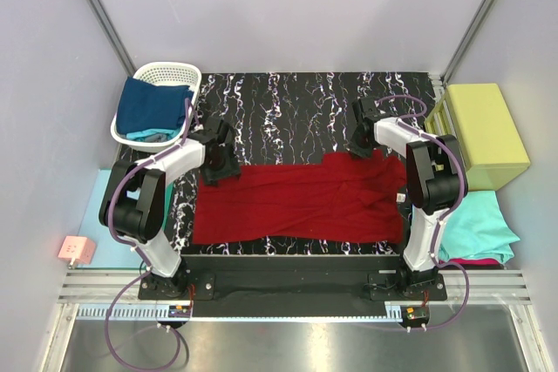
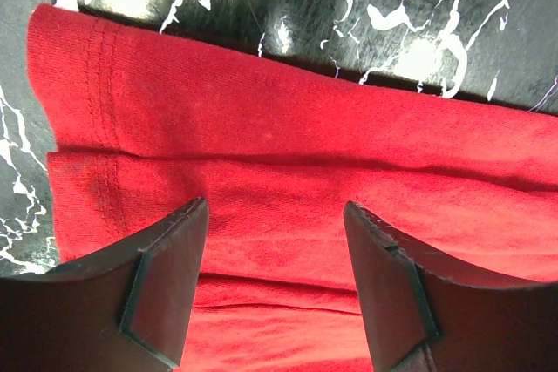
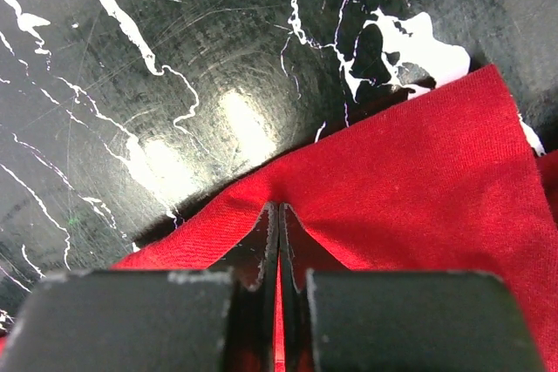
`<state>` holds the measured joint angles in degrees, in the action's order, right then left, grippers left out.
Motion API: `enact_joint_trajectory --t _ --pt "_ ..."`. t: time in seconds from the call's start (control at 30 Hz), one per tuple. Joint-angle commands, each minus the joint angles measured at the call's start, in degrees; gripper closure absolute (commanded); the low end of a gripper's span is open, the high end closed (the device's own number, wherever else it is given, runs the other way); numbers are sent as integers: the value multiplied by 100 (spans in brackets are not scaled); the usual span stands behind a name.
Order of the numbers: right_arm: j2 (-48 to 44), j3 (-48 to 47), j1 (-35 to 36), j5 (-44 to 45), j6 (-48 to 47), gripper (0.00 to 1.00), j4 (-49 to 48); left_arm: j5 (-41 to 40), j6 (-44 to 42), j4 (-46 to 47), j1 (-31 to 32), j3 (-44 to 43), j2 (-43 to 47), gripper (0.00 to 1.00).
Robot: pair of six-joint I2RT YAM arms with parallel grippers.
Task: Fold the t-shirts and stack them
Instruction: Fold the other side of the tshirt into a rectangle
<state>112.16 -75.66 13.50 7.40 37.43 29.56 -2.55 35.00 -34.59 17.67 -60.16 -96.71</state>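
Note:
A dark red t-shirt (image 1: 296,202) lies spread across the black marble table, folded into a long band. My left gripper (image 1: 218,163) hovers open over its left end; in the left wrist view the fingers straddle the red cloth (image 2: 305,128) with the hemmed edge just beyond them, the gripper (image 2: 275,205) empty. My right gripper (image 1: 360,147) is at the shirt's far right corner. In the right wrist view it (image 3: 277,208) is shut, pinching a raised peak of the red fabric (image 3: 418,172) at its edge. A navy t-shirt (image 1: 153,106) lies in the basket. Teal (image 1: 475,224) and magenta (image 1: 475,261) t-shirts lie at the right.
A white basket (image 1: 166,70) stands at the back left corner of the table. A yellow-green box (image 1: 486,124) sits off the right edge. A pale-blue sheet (image 1: 94,206) and a small pink object (image 1: 77,251) lie at the left.

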Motion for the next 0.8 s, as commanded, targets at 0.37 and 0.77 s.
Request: enact_joint_trajectory --t 0.37,0.77 --pt "-2565 1104 100 499 115 100 251 219 103 119 105 57 222 33" --pt "-3272 2275 628 456 529 79 280 369 156 93 368 84 205 34"
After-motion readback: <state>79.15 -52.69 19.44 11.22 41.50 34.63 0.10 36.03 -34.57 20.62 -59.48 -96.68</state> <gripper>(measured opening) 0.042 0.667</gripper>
